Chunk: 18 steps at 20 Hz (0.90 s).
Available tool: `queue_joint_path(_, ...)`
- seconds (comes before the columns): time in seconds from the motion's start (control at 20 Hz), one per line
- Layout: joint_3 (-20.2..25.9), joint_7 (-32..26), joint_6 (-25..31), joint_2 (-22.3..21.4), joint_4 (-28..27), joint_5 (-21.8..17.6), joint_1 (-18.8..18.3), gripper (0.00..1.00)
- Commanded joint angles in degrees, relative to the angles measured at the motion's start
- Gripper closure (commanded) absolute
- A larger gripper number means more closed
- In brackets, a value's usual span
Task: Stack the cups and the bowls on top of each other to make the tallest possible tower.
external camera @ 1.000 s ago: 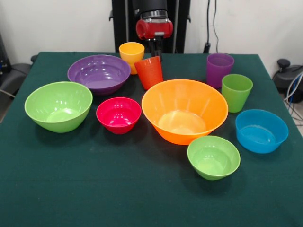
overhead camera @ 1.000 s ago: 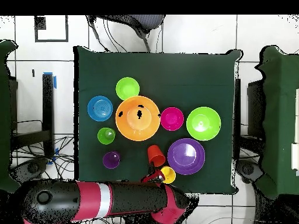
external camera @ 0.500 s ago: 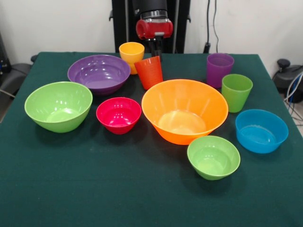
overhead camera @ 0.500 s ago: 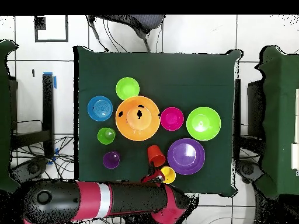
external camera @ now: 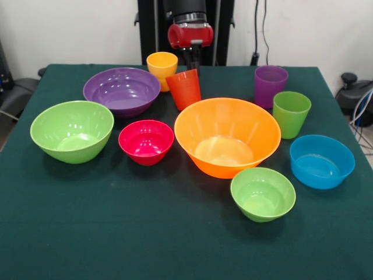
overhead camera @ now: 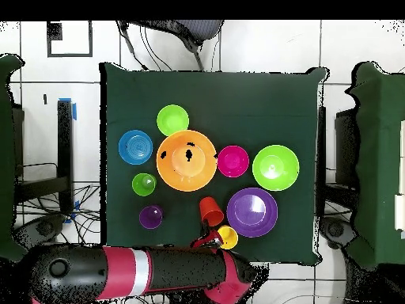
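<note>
Bowls are set out singly on the green desk (external camera: 175,245), none stacked. The orange bowl (external camera: 227,137) is seen at the centre, upright. The magenta-red bowl (external camera: 146,141) is placed just beside it on the left of the front view, with the big light green bowl (external camera: 72,130) further left and the purple bowl (external camera: 122,90) behind those two. The small light green bowl (external camera: 263,193) is found in front of the orange one, and the blue bowl (external camera: 322,160) to its right. Four tumblers are noted: a red-orange cup (external camera: 184,88), tilted, between the purple and orange bowls; a yellow cup (external camera: 162,69) behind it; a purple cup (external camera: 270,85) and a green cup (external camera: 291,113) at the right. The claw (external camera: 190,58) is positioned just behind the red-orange cup; it is closed, but whether it grips anything cannot be told. In the overhead view the red arm (overhead camera: 142,273) is seen lying along the desk's edge.
</note>
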Motion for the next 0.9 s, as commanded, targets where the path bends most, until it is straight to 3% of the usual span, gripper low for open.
queue_joint_path(0.05,5.29,-4.8,3.2,-0.11,-5.62,0.8,0.81,1.0)
queue_joint_path(0.9,5.4,-3.42,4.98,-0.58,-5.61,0.96,1.0,1.0)
